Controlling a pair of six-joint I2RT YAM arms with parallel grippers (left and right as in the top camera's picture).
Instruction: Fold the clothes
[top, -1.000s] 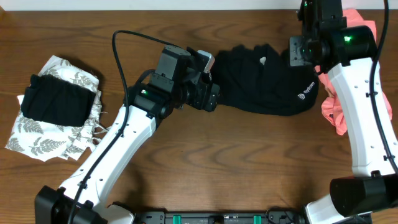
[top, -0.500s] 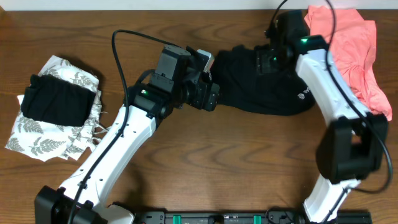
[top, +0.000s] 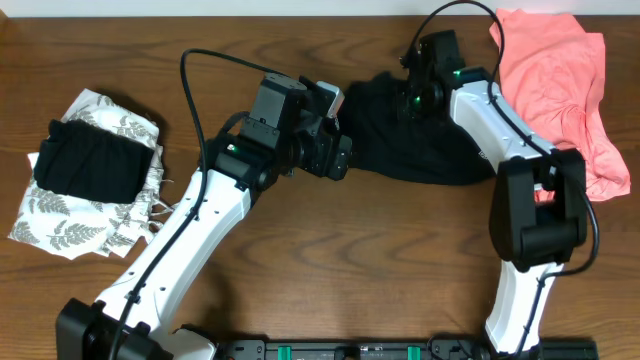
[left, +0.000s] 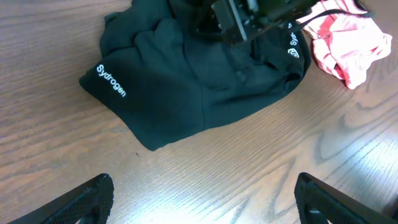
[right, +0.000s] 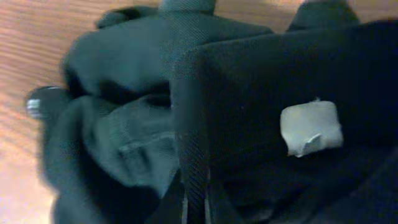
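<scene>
Black fabric of the shirt (right: 124, 155) fills my right wrist's view. My right gripper (right: 194, 202) is pinched tight on a raised fold of it, with a white tag (right: 310, 129) just beside the fold. My left gripper (left: 205, 202) has its fingers (left: 87, 199) spread wide, and the shirt lies ahead of them on the wooden table (left: 249, 180).

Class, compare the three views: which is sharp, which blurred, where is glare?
Overhead: evenly lit, sharp across the black collared cloth shirt. Left wrist: sharp, lettering readable, pale glare on the brown wooden table lower right. Right wrist: very close, fabric and small white tag blurred.
</scene>
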